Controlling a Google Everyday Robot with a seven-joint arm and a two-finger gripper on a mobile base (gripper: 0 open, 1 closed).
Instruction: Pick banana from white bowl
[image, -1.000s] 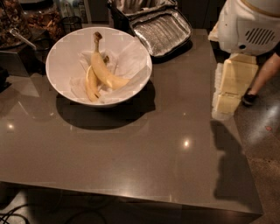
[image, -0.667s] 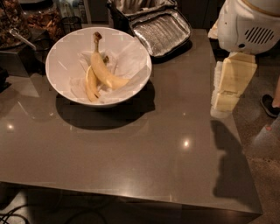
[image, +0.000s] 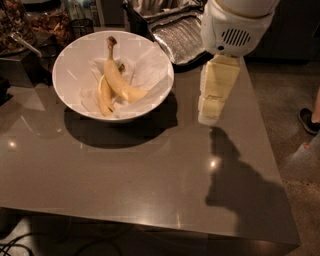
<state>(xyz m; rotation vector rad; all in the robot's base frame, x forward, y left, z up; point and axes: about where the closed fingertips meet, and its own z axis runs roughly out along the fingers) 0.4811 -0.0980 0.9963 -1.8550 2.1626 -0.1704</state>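
The banana, plump and yellow with a dark stem pointing up, lies slanted inside the wide white bowl, upper left of the frame. The gripper hangs right of the bowl, apart from it.

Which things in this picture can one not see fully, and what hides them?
Camera view:
- Smaller banana: upper end hidden under the banana in the white bowl.
- Foil tray: right end hidden behind the arm housing, above the claw, which hangs right of the bowl.
- Person's shoe: the leg is cut off by the right edge.
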